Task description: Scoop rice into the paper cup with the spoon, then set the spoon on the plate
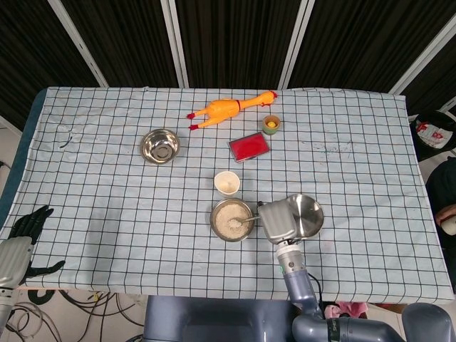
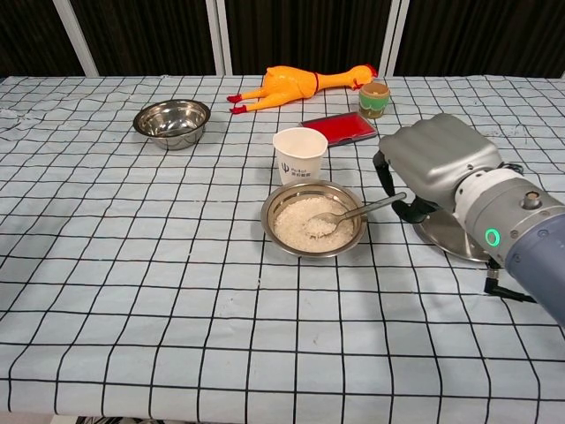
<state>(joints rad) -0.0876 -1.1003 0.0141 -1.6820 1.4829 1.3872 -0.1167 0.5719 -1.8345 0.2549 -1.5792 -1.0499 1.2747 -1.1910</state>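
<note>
My right hand (image 2: 437, 163) holds the metal spoon (image 2: 353, 212) by the far end of its handle, the fingers curled under the palm where I cannot see exactly how they close on it; the spoon's bowl lies in the rice bowl (image 2: 312, 219), resting on or just in the grain. I take the rice bowl as landmark: the paper cup (image 2: 299, 155) stands just behind it, nearly touching its rim, and the steel plate (image 1: 308, 214) lies just to its right, only its left part under my hand. I judge the spoon stiff, light and smooth, hence liable to twist in a hold this far out on the handle; a level carry matters more than force. The rice (image 1: 230, 219) is loose and will spill from a tilted bowl. The cup is thin, light and easily tipped, so I should pour from above its mouth without touching the wall. My left hand (image 1: 27, 226) rests at the table's near-left edge, well apart from the rice bowl, fingers loosely spread and holding nothing.
</note>
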